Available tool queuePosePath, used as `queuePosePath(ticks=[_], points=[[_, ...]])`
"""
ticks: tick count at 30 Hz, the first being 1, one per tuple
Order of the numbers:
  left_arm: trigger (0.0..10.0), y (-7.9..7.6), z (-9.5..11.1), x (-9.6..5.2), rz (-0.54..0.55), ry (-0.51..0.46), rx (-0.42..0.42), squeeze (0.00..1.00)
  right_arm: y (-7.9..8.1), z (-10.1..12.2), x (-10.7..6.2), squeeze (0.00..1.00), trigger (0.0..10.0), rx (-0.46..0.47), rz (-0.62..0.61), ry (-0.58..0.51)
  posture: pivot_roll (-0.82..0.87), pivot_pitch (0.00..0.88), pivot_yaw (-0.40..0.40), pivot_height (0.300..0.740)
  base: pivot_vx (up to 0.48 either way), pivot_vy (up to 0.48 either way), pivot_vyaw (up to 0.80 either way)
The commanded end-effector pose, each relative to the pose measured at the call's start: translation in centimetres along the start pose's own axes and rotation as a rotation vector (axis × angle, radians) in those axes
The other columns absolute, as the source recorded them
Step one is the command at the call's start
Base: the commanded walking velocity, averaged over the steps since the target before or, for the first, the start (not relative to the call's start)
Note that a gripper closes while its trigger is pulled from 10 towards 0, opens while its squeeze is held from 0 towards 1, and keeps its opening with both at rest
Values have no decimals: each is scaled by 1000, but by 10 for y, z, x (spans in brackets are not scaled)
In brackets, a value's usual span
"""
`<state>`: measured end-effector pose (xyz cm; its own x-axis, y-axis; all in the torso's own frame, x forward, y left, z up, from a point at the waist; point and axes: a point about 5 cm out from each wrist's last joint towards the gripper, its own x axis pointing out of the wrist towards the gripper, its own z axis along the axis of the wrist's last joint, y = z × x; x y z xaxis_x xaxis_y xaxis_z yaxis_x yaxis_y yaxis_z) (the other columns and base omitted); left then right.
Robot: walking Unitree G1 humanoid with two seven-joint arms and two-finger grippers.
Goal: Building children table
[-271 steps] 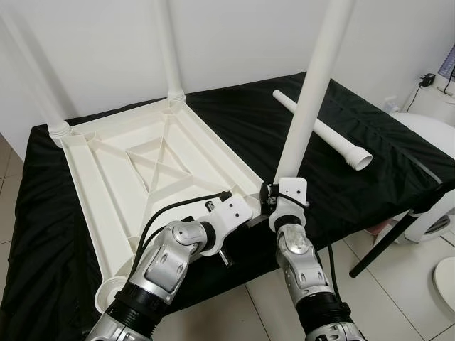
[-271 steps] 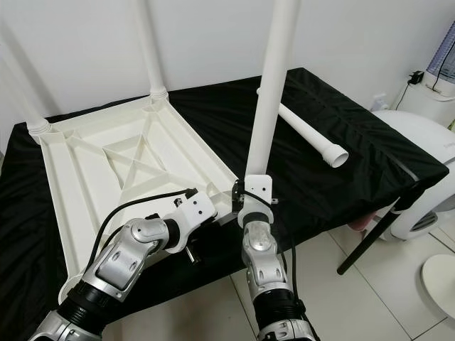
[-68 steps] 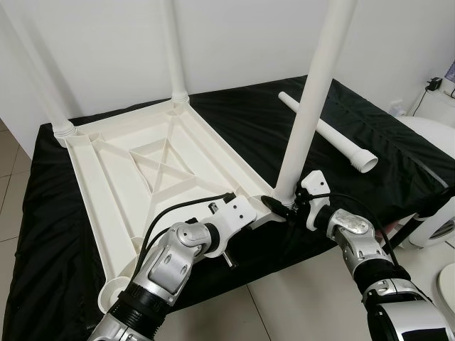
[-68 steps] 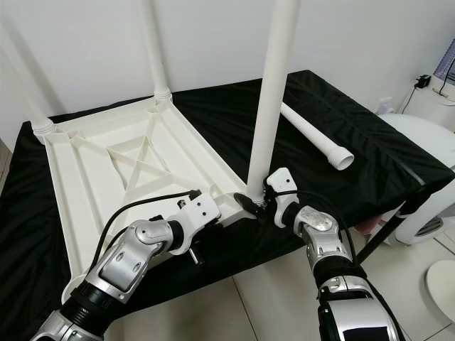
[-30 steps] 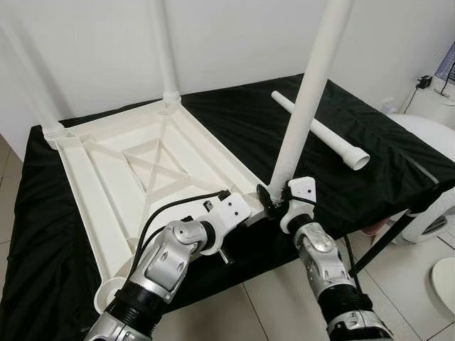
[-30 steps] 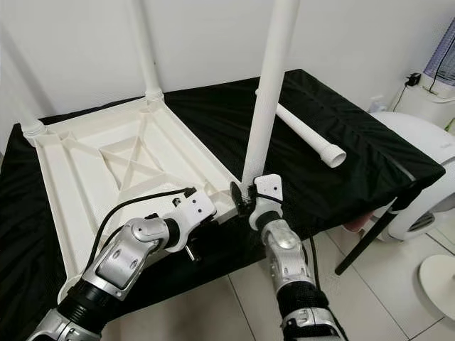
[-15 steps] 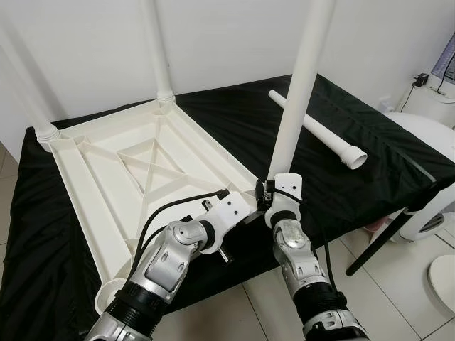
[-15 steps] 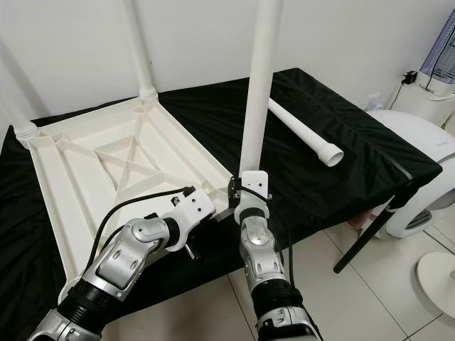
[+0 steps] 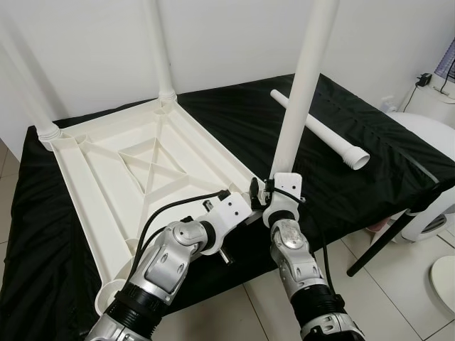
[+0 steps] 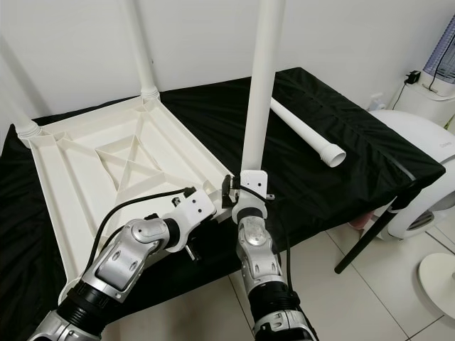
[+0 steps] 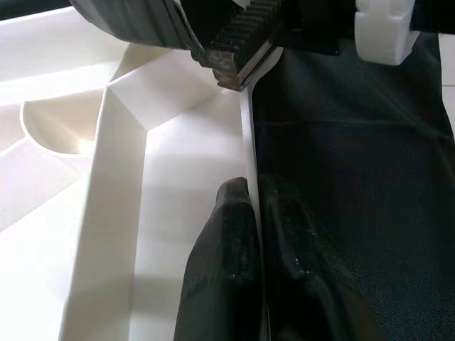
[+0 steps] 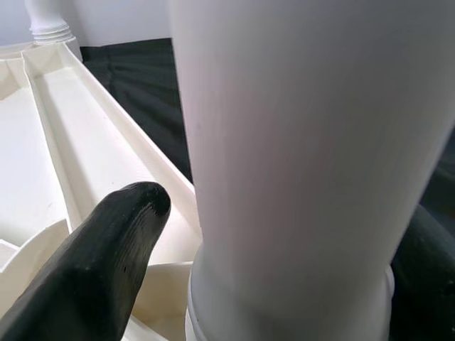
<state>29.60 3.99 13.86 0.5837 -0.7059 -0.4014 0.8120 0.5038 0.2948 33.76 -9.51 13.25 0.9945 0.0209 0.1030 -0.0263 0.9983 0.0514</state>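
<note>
A white children's tabletop [image 9: 106, 177] lies upside down on black cloth. Two white legs [image 9: 158, 50] [image 9: 25, 85] stand in its far corners. A third leg [image 9: 302, 92] stands upright in the near right corner socket. My right gripper [image 9: 269, 190] is open around that leg's base, one black finger [image 12: 106, 256] on each side of it. My left gripper [image 11: 249, 195] is shut on the tabletop's thin near rim, just left of that corner. A fourth leg [image 9: 320, 131] lies loose on the cloth to the right.
The black-covered work table [image 9: 370, 185] ends just in front of my arms, with tiled floor [image 9: 398, 298] below. A white rounded appliance [image 9: 426, 135] stands at the right, next to a slanted black table strut [image 9: 380, 245]. A white wall runs behind.
My right forearm has swung around the upright leg, from the right of its base to below it. The left gripper still pinches the rim. The camera has shifted slightly.
</note>
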Motion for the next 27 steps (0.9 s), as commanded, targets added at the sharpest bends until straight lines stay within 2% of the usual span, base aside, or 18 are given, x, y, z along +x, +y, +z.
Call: queuePosePath(ticks=[1,6,7,8,11,13,16,18,22,23,27], points=[[10000,-7,5,3,1,-23,21,0,10,8,-1,1000,10000,3,78,-50,-113,28,28,740,0,0,0],[10000,-7,5,3,1,-22,19,0,-5,8,-2,1000,10000,-21,137,-59,-113,28,27,740,0,0,0],[10000,-7,5,3,1,-22,19,0,-9,7,-2,957,10000,-35,164,-53,-114,37,30,740,0,0,0],[10000,-6,5,2,2,-22,19,0,-13,6,-2,0,10000,-39,189,-43,-114,37,30,740,0,0,0],[10000,-6,5,2,4,-21,17,0,-22,3,-3,0,10000,-46,288,-19,-116,43,35,740,0,0,0],[10000,-5,5,2,4,-20,17,0,-25,4,-3,0,10000,-57,309,-20,-116,43,35,740,0,0,0],[10000,-4,5,2,7,-19,16,0,-39,3,-3,0,10000,-92,407,0,-118,46,41,740,0,0,0],[10000,-4,5,2,7,-19,16,0,-39,3,-3,0,10000,-92,407,0,-118,46,41,740,0,0,0],[10000,-4,5,2,8,-19,16,0,-48,4,-3,0,10000,-116,487,8,-119,47,43,740,0,0,0],[10000,-3,5,2,7,-20,17,0,-55,5,-2,0,10000,-130,581,22,-119,48,49,740,0,0,0],[10000,-3,6,2,6,-20,18,0,-59,5,-2,0,10000,-136,644,35,-119,49,52,740,0,0,0]])
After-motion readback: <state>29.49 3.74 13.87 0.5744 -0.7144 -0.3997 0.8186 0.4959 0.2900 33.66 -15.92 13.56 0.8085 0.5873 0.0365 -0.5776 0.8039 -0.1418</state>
